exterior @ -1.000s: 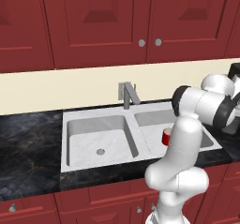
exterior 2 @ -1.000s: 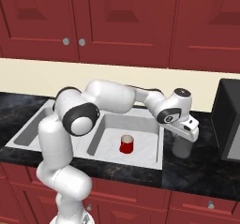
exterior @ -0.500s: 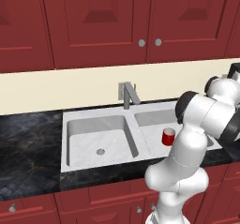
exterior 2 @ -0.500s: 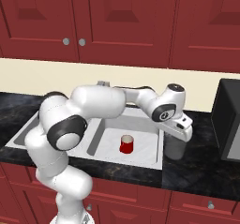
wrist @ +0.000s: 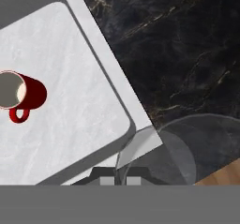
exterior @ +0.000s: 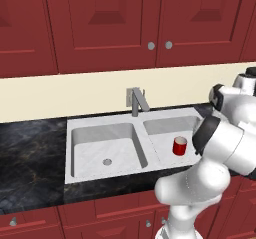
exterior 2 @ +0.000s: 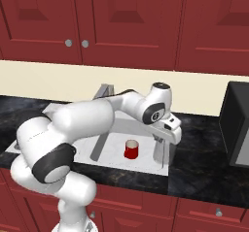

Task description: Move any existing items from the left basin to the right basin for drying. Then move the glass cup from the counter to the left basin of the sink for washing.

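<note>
**Mia:** Where is the red cup?

**Ben:** It stands in the right basin of the white sink. In the left base view that is right of the middle of the frame. In the hand view the red cup is at the left edge, seen from above. You can look into its pale inside, and a small red handle sticks out.

**Mia:** What is in the left basin?

**Ben:** I see just its little round drain.

**Mia:** And the glass cup?

**Ben:** In the right base view it is a grey, see-through shape hanging under the robot's hand, a bit right of the middle. It is just right of the red cup, over the right edge of the sink. In the hand view it is big and close at the lower right. It lies partly over the sink's white corner and partly over the black counter.

**Mia:** What is the pincer doing?

**Ben:** Its two dark tips are squeezed very narrow. They look pinched on the wall of the glass cup.

**Mia:** What else is there?

**Ben:** A grey faucet stands at the back middle of the sink. Red cabinet doors run across the top.
</note>
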Controlling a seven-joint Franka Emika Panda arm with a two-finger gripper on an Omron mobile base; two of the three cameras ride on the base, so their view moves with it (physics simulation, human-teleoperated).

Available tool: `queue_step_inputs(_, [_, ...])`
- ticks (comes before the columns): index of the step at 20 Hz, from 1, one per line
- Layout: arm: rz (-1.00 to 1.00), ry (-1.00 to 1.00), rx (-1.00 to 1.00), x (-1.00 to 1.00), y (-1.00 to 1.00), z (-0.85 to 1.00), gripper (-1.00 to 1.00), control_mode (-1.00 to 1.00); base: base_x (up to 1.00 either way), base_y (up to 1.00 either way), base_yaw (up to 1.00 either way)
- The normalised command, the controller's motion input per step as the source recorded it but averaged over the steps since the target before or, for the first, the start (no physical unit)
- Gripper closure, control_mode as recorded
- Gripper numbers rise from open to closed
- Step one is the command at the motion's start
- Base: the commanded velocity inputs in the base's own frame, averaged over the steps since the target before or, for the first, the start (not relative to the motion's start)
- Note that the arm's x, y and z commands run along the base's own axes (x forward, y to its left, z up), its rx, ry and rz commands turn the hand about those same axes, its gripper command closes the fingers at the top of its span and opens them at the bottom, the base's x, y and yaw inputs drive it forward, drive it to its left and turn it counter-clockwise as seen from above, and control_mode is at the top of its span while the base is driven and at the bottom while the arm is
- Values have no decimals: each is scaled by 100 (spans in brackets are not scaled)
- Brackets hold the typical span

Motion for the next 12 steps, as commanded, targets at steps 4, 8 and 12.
queue_step_inputs(4, [0, 0, -2, -10, 63, 6, 100, -100, 0, 0, 0])
queue_step_inputs(8, [0, 1, -2, -12, 65, 2, 100, -100, 0, 0, 0])
queue_step_inputs(12, [0, 3, -1, -11, 65, 0, 100, -100, 0, 0, 0])
